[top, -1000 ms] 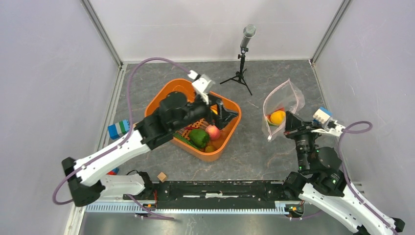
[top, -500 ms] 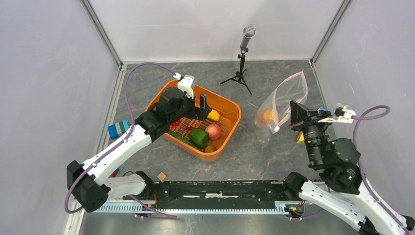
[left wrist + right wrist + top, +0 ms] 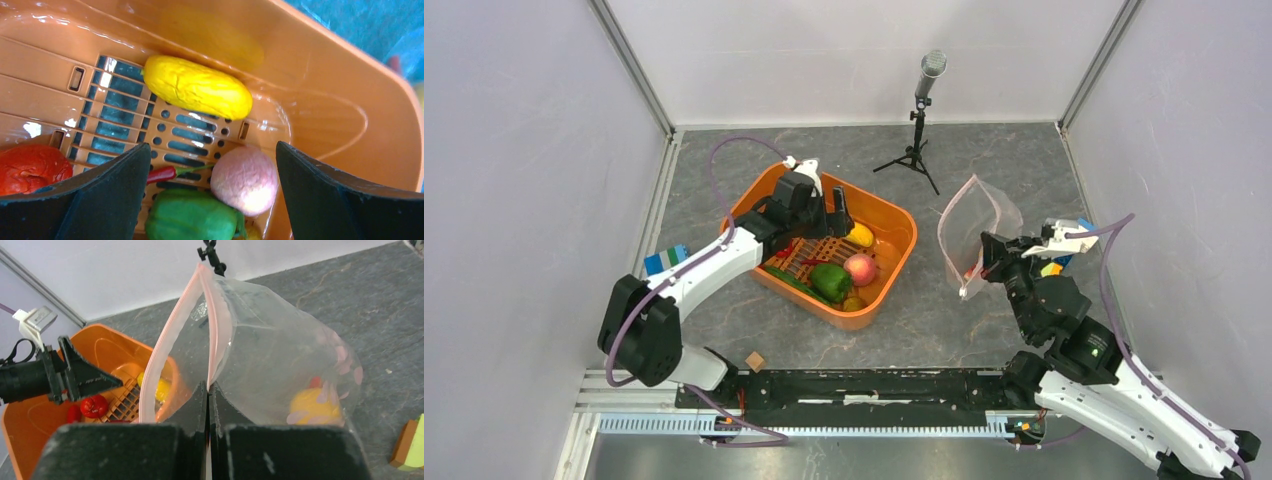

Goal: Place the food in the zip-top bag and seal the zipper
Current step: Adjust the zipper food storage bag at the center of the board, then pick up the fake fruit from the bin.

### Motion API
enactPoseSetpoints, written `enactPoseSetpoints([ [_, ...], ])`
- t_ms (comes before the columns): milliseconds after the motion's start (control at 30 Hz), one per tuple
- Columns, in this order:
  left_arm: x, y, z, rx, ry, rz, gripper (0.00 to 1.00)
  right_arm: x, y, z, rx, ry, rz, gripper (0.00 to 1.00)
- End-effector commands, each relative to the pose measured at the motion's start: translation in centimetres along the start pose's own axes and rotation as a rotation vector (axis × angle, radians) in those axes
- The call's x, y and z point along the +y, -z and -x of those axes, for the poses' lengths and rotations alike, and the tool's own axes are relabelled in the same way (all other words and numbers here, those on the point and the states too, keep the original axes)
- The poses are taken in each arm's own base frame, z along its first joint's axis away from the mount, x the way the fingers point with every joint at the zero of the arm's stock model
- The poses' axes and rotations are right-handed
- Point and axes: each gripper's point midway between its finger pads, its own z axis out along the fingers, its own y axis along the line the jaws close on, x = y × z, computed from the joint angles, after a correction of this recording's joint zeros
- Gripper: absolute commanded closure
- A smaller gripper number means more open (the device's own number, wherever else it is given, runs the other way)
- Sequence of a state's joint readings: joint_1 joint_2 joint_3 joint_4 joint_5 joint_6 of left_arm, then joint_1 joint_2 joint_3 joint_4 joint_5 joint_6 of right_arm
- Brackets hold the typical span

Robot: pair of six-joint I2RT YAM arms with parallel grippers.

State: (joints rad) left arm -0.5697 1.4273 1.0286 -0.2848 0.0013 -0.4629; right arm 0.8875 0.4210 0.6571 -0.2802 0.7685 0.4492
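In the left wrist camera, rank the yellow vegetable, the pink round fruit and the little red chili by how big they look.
1. yellow vegetable, the largest
2. pink round fruit, somewhat smaller
3. red chili, clearly the smallest, though one end is hidden

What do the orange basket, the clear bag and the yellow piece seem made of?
The orange basket: hard moulded plastic, glossy; bright highlights, cut slots. The clear bag: thin plastic film, see-through and creased, with a pinkish strip at the mouth. The yellow piece: probably plastic, wrinkled skin with soft sheen; possibly rubbery.
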Motion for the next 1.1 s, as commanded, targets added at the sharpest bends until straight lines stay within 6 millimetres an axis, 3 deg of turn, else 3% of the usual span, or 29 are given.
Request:
enactPoseSetpoints([
  [0, 0.2, -1.8, 3.3, -0.158, 0.266, 0.014, 0.00, 1.0, -0.4, -1.1, 0.012, -0.060, 0.039, 1.00],
  [200, 2.7, -4.2, 2.3, -0.161, 0.504, 0.128, 0.00, 1.4, -0.7, -2.1, 0.031, -0.060, 0.047, 1.00],
  [300, 3.0, -5.5, 1.7, -0.145, 0.592, 0.141, 0.00, 1.4, -0.9, -2.5, 0.036, -0.057, 0.045, 1.00],
  [400, 2.6, -6.8, 1.0, -0.096, 0.619, 0.129, 0.00, 1.4, -1.0, -2.7, 0.039, -0.058, 0.043, 1.00],
  [767, 4.1, -9.1, -1.0, -0.092, 0.739, 0.198, 0.07, 1.6, -1.1, -3.3, 0.044, -0.078, 0.054, 1.00],
  [967, 3.5, -10.7, -1.3, -0.074, 0.733, 0.154, 0.23, 1.9, -1.1, -3.8, 0.065, -0.066, 0.068, 1.00],
  [1067, 3.9, -10.3, -2.0, -0.071, 0.731, 0.162, 0.41, 1.9, -1.0, -3.9, 0.071, -0.063, 0.069, 1.00],
])
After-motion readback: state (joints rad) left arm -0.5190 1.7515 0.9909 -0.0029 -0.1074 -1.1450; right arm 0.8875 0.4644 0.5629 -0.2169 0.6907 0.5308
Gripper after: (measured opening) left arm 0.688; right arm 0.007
